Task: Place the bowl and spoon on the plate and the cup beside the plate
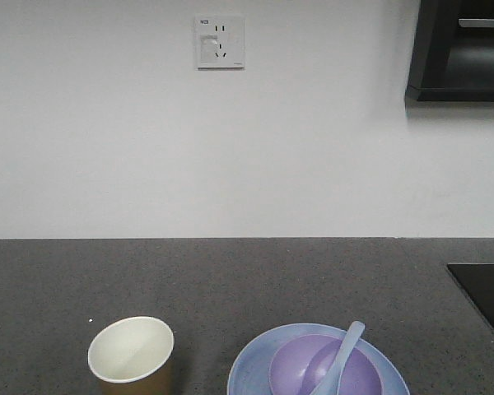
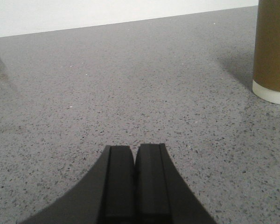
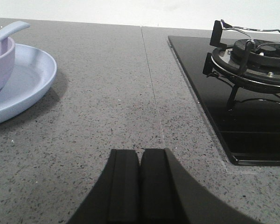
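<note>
1. On the dark speckled counter (image 1: 247,280), the plate (image 1: 251,366) sits at the near edge, right of centre in the front view, partly cut off by the frame.
2. The bowl (image 1: 358,370) rests on the plate, and the spoon (image 1: 343,352) lies in the bowl with its handle leaning up over the far rim.
3. The cup (image 1: 132,350) stands upright on the counter to the left of the plate, near it but with a clear gap between them.
4. The left gripper (image 2: 134,158) has its fingers pressed together and holds nothing; it sits low over bare counter, with the cup's lower wall visible to its right and farther off.
5. The right gripper (image 3: 141,161) is likewise pressed together and empty, low over the counter, with the plate and bowl to its left and a gas hob (image 3: 233,93) to its right.
6. Judged from this layout, every placement the task asks for appears done: bowl and spoon on the plate, cup beside it.
7. No grasp seems in hand. The next move likely calls only for keeping both arms away from the set pieces, taking care not to nudge the cup or plate.
</note>
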You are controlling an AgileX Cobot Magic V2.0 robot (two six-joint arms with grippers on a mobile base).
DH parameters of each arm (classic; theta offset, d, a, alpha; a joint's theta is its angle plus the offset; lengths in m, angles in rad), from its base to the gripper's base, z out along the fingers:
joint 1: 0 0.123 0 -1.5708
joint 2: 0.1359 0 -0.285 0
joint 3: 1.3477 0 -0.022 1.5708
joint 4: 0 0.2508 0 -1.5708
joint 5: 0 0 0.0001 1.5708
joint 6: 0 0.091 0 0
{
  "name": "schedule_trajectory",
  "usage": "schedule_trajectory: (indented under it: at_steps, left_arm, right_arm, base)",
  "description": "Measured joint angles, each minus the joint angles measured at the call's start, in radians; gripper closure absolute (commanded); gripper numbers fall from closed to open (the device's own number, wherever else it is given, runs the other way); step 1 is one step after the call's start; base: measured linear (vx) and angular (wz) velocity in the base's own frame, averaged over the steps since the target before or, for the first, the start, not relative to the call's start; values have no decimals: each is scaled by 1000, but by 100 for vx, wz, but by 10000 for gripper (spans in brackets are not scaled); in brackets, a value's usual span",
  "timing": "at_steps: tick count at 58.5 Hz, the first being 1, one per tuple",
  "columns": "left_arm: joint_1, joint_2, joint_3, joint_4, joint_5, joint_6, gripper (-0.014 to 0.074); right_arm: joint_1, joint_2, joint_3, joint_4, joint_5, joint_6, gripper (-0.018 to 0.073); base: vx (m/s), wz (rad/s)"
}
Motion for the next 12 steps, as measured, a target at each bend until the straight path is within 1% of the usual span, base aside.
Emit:
schedule_trajectory:
  at_steps: [12]
  left_arm:
    - [0,0,0,0,0,0,599]
  right_arm:
    - [0,0,0,0,0,0,571]
  base:
    - [0,0]
